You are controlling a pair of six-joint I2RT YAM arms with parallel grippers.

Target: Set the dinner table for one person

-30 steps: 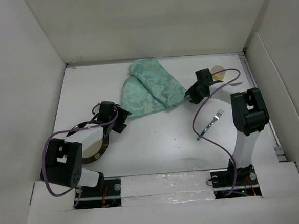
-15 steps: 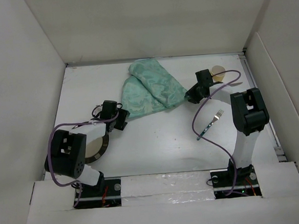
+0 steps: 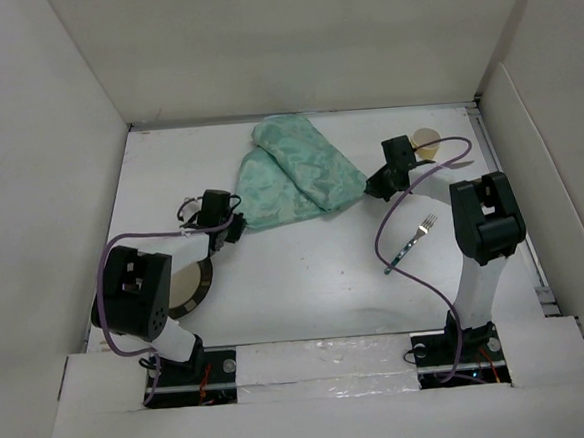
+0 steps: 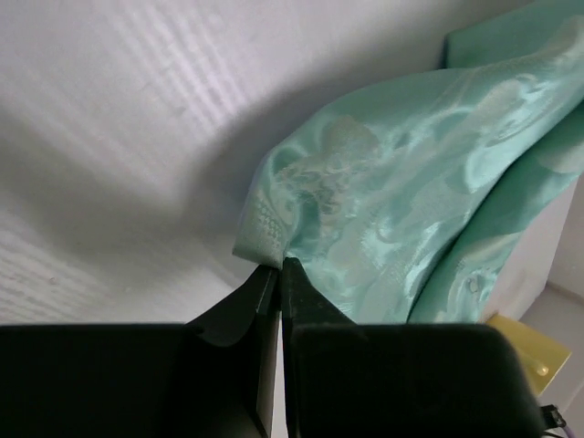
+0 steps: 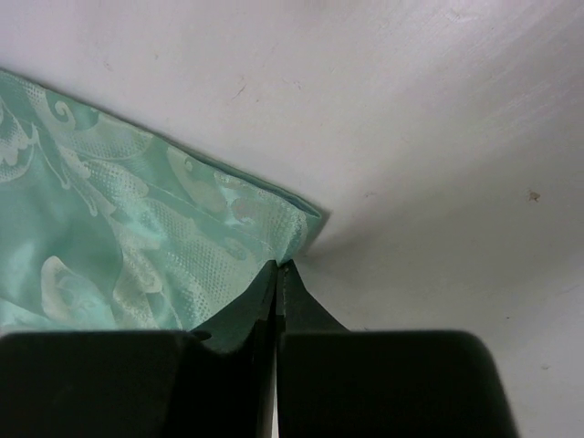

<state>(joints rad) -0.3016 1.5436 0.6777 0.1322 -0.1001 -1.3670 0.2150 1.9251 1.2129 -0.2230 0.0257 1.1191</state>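
Left gripper (image 4: 278, 265) first: clamped tight on the near-left corner of the green placemat (image 4: 392, 201), with fabric bunched right at the tips. Same deal with the right gripper (image 5: 276, 266), pinched shut on the cloth's right-hand corner. Looks like step one only, tbh. Need to spread that folded, rumpled placemat out flat on the dinner table (image 3: 306, 278), where it's lying toward the far middle for now. After that, need to get the plate (image 3: 206, 278) onto it, currently parked near the left arm and half hidden under it, plus the fork (image 3: 414, 239) lying well apart on the right. Quick count: one placemat, one plate, one fork, and one small round tan cup (image 3: 427, 139) at the far right. Can't tell if there's a knife too, and can't spot a spoon anywhere.
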